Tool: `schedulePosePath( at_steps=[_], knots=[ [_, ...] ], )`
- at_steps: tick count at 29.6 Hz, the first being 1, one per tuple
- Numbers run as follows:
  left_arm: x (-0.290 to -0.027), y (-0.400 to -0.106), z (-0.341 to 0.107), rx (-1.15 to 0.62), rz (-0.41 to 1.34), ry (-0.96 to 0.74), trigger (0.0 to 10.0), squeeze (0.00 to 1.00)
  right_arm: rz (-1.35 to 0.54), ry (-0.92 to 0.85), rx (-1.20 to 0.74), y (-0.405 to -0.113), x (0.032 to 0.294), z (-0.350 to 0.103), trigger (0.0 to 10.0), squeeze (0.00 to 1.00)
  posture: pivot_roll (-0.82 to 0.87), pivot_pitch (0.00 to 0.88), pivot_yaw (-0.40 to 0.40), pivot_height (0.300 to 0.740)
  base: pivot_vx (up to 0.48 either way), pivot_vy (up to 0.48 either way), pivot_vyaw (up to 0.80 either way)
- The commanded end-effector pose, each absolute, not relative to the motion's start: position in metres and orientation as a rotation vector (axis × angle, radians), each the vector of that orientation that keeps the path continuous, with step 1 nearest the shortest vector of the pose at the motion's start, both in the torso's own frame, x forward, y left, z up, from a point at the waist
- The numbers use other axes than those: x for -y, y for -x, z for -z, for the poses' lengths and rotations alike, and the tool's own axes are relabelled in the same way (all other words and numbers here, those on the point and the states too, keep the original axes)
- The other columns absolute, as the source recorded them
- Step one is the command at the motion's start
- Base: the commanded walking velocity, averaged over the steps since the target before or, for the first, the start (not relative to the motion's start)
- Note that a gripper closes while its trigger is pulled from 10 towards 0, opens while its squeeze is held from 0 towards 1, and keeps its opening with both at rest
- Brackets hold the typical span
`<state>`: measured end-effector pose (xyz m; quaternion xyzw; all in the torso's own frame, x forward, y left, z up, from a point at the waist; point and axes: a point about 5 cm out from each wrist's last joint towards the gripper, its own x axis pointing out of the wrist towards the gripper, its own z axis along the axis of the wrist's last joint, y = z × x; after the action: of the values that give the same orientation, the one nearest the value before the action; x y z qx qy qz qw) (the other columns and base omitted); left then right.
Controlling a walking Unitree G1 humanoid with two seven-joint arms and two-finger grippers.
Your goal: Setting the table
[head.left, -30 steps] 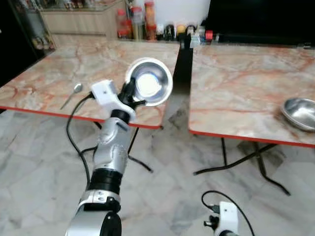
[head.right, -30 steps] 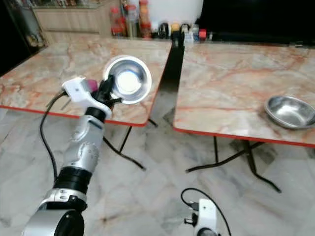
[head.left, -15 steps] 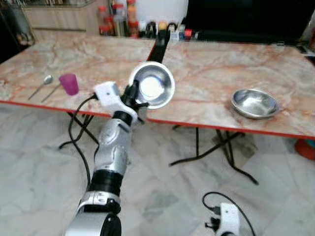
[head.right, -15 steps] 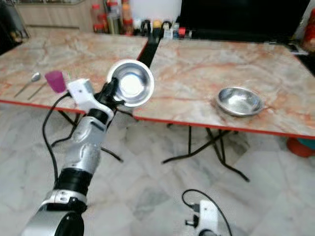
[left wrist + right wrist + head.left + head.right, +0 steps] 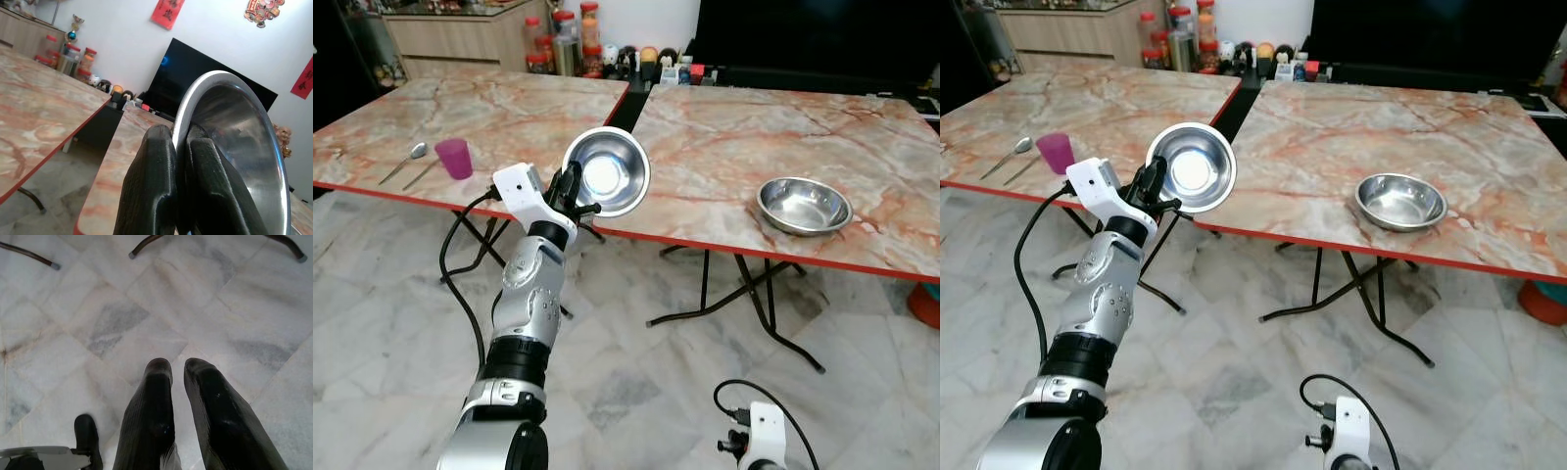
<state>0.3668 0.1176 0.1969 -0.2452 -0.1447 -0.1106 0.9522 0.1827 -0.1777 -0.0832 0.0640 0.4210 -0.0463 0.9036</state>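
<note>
Before the marble tables [image 5: 724, 137], the left hand [image 5: 178, 147] clamps a steel bowl's [image 5: 607, 176] rim; wall banners show Chinese characters.

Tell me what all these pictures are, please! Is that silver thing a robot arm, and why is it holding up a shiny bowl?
Yes, it is a walking robot with two silver arms. The two big pictures come from cameras in its head, looking down. The other two come from small cameras on its wrists.

Its left gripper, two long black fingers, pinches the rim of a shiny round steel bowl and holds it up in front of two marble-patterned tables with red edges. In the left wrist view you see those fingers squeezing the rim up close.

On the tables lie another steel bowl, a pink plastic cup and a metal spoon. Jars and bottles stand at the back.

The right gripper hangs low over the pale marble floor, holding nothing. The robot is setting the table.
</note>
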Motion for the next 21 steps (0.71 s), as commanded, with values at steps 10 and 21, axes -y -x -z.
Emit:
schedulePosePath(
  at_steps=[10,21],
  knots=[
    [-0.116,-0.3687,-0.2033,0.31,0.245,0.492,10.0,0.0,0.094,-0.134,-0.842,-0.1898,0.1773,0.0794,10.0,0.0,0.02,0.0,-0.015,0.74,0.383,0.0,-0.26],
    [-0.1144,-0.3687,-0.2038,0.311,0.256,0.491,10.0,0.0,0.095,-0.137,-0.847,-0.1891,0.1769,0.0799,10.0,0.0,0.02,0.0,-0.016,0.74,0.379,0.0,0.0]
  ],
)
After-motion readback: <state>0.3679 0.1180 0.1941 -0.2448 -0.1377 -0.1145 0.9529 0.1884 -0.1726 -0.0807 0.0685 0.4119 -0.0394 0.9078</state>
